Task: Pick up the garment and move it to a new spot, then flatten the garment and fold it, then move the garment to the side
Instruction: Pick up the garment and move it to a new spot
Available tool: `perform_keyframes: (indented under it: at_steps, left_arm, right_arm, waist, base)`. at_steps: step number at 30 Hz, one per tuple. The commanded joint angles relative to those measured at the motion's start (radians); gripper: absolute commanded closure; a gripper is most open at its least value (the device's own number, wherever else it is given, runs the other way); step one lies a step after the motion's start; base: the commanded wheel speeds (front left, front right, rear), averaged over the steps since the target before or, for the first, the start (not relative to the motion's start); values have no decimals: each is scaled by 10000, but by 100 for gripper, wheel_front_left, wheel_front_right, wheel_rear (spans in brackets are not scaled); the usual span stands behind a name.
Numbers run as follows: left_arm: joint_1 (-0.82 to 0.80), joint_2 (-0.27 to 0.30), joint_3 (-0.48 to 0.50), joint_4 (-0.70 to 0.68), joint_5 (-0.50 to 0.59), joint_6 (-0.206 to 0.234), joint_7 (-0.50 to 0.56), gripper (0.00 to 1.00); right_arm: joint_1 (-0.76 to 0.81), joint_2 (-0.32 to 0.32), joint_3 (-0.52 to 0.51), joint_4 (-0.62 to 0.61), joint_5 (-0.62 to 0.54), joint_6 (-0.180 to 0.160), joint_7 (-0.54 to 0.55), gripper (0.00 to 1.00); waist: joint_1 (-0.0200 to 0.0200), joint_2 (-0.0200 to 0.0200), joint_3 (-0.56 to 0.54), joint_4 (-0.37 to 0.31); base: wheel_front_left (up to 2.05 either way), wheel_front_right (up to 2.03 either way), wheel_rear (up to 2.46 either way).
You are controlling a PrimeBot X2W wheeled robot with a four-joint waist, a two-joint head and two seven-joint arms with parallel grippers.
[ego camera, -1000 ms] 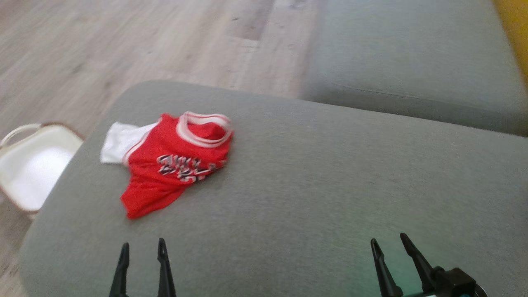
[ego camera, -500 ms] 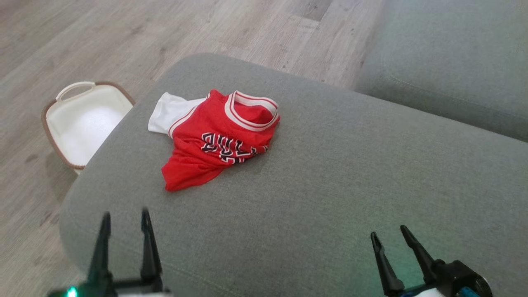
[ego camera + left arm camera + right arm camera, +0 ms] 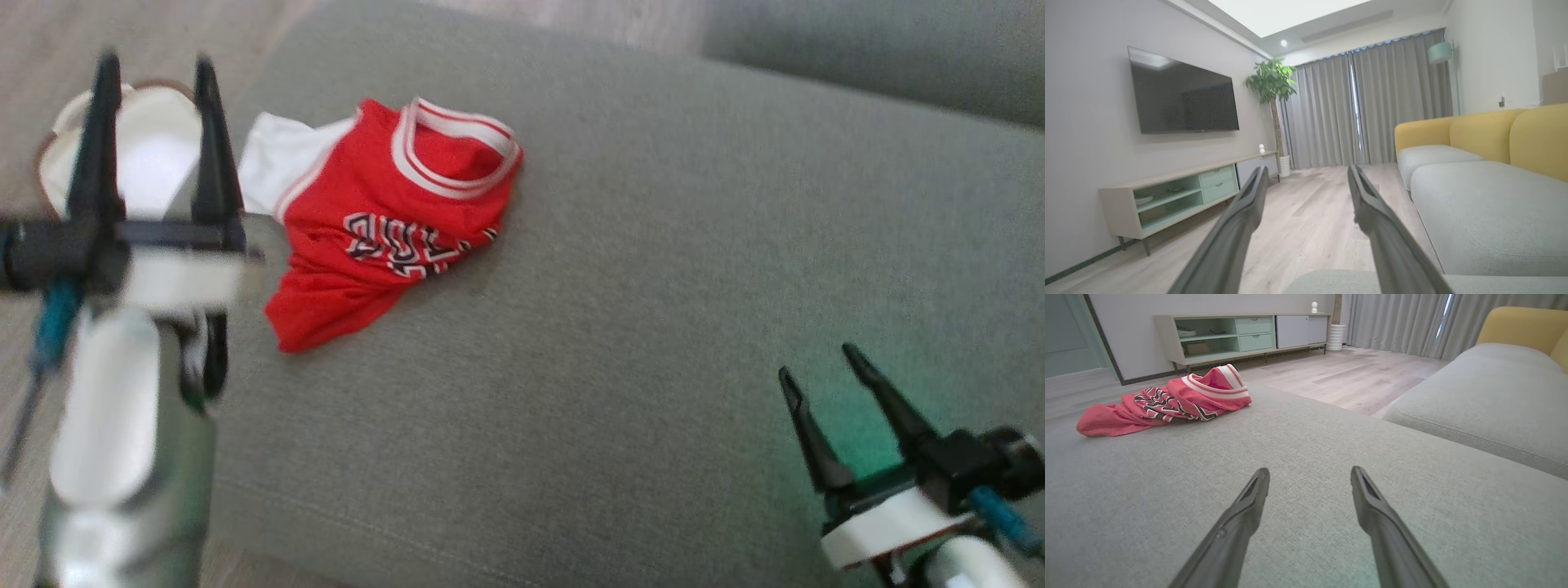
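I have the grey cushion point(image 3: 653, 286) in front of me, and I place everything else by it.

The jersey point(image 3: 384, 220) lies crumpled on the cushion's far left part, close to its left edge. It is red with a white-and-red striped collar and dark lettering across the chest, and a white piece sticks out toward the edge. Nothing is touching it.

A white basket point(image 3: 155, 139) with a brown rim sits on the floor just beside the cushion's left edge, partly hidden behind my left fingers.

My left gripper point(image 3: 154, 61) is raised over the cushion's left edge, just beside the jersey. Its jaws are spread wide with nothing between them, and its wrist view looks level across the room.

My right gripper point(image 3: 816, 359) hangs low over the cushion's near right part, well apart from the jersey. Its jaws are also wide apart and empty, and its fingers point across the cushion.
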Motion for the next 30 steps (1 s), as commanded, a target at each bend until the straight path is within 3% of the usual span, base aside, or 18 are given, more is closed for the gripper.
perform_keyframes:
  at_steps: [1,7,14,22,25,26,27,30]
  left_arm:
    - [-956,340,323,136,-143,-110,247,0]
    - [-3289,154,141,2635,-571,-407,1295,0]
    - [-5560,132,120,6345,-794,-389,2369,0]
    - [-6546,8,-103,9412,-836,-342,3319,0]
    - [-6633,140,-425,10096,-494,-47,3395,2]
    - [-6669,196,-438,10205,-467,51,3236,61]
    - [-6709,250,-469,10227,-436,64,2931,100]
    - [-6893,392,-525,10173,-403,-28,1879,100]
  right_arm:
    - [-343,-395,130,-417,-79,67,-109,0]
    - [-624,-1067,-93,-883,-126,67,-109,0]
    - [-571,-1799,-562,-1763,-216,67,-109,0]
    - [-484,-2169,-1004,-2619,-277,67,-1,0]
    - [-502,-2121,-1046,-2698,-329,67,28,0]
    - [-527,-2090,-1004,-2705,-345,67,34,0]
    - [-568,-2060,-936,-2699,-355,67,34,0]
    - [-680,-1901,-816,-2614,-368,67,11,0]
  waist:
    - [-3,0,971,-627]
    - [-3,0,1856,-997]
    - [-3,0,2901,-1355]
    - [-3,0,3755,-1489]
    - [-3,0,3866,-1498]
    - [-3,0,3881,-1522]
    - [-3,0,3868,-1561]
    - [-3,0,3707,-1626]
  base:
    - [0,0,0]
    - [0,0,0]
    - [0,0,0]
    - [0,0,0]
    - [0,0,0]
    - [0,0,0]
    - [0,0,0]
    - [0,0,0]
